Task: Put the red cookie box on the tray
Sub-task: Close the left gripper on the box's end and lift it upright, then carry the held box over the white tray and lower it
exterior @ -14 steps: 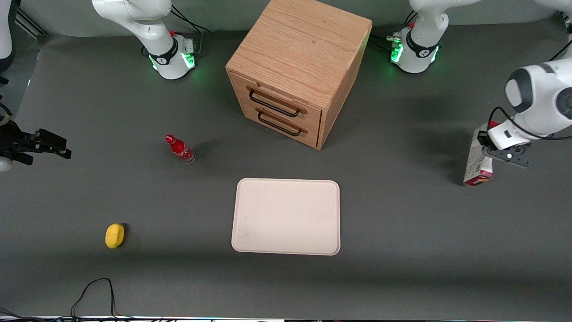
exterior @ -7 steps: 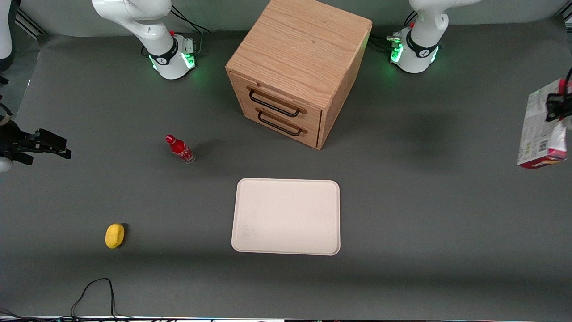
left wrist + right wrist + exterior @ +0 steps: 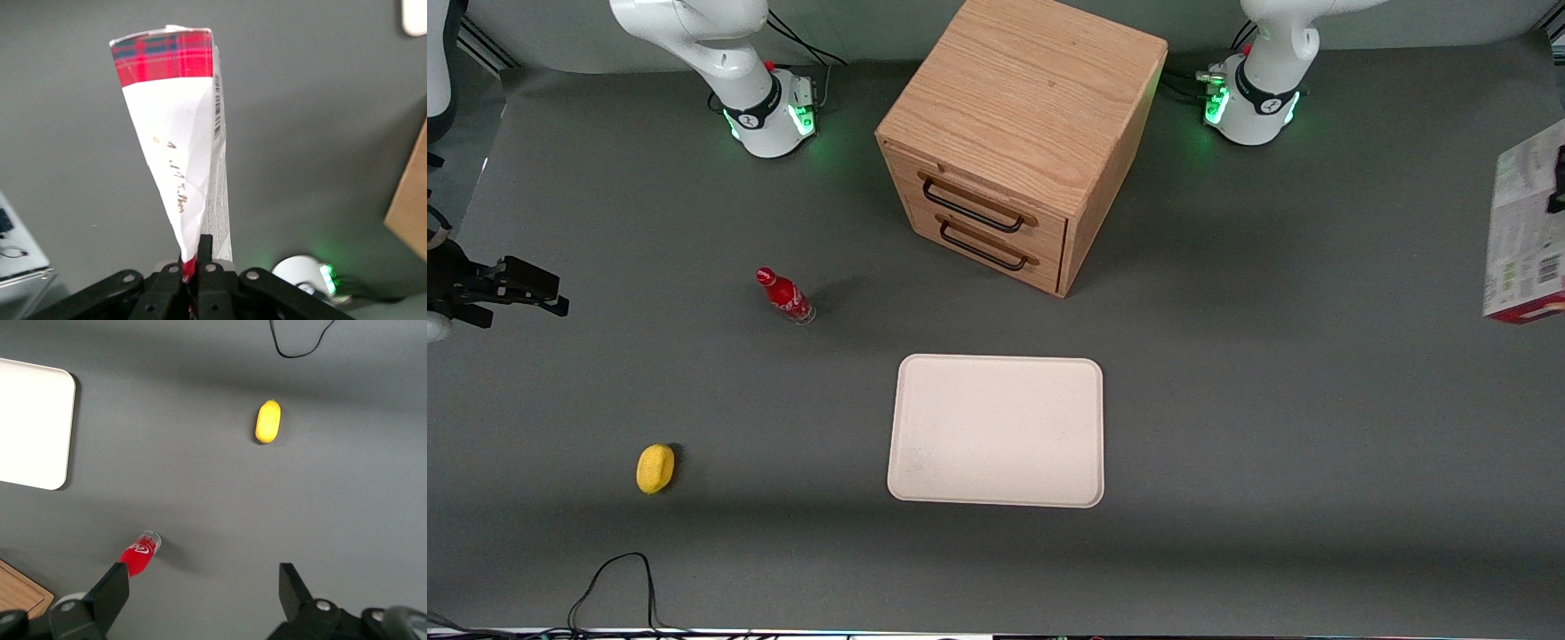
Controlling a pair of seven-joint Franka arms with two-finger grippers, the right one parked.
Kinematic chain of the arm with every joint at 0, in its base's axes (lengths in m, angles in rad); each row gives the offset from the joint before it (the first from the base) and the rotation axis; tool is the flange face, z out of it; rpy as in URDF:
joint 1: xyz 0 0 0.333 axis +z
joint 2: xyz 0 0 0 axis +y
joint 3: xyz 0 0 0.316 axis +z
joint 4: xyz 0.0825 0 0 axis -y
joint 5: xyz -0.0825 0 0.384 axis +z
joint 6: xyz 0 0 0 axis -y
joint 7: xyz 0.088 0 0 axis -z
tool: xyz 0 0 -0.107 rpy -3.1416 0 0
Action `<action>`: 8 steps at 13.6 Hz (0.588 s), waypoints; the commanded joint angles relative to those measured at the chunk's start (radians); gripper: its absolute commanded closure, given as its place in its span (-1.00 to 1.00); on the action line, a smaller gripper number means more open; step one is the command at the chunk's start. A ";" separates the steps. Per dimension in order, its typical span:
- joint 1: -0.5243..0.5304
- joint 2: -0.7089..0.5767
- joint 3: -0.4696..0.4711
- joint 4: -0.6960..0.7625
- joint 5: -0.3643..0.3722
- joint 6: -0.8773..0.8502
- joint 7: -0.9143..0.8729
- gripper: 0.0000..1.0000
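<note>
Red-edged box (image 3: 1529, 227), front view: lifted above the tabletop (image 3: 1227, 400) at the working arm's end, well apart from the tray (image 3: 996, 431); cabinet (image 3: 1018, 133), bottle (image 3: 784, 295) and lemon (image 3: 655, 468) stand elsewhere. Left wrist view: hand (image 3: 192, 263) clamped on the box's narrow end, tabletop below.

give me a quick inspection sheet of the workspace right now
surface: grey table mat, no spills seen
job's things: red cookie box held in the air at the working arm's end; tray bare
clutter: red bottle, yellow lemon-like object, wooden drawer cabinet with both drawers shut
grippers: gripper shut on the box's end
cables: black cable at the table's near edge
surroundings: white robot arm bases with green lights at the back
</note>
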 commanded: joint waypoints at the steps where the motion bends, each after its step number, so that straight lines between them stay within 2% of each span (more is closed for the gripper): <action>1: -0.034 0.150 -0.132 0.175 -0.015 -0.038 -0.280 1.00; 4: -0.114 0.342 -0.243 0.353 -0.021 -0.014 -0.587 1.00; 6: -0.233 0.482 -0.246 0.468 -0.018 0.044 -0.758 1.00; 8: -0.326 0.591 -0.243 0.510 -0.015 0.182 -0.901 1.00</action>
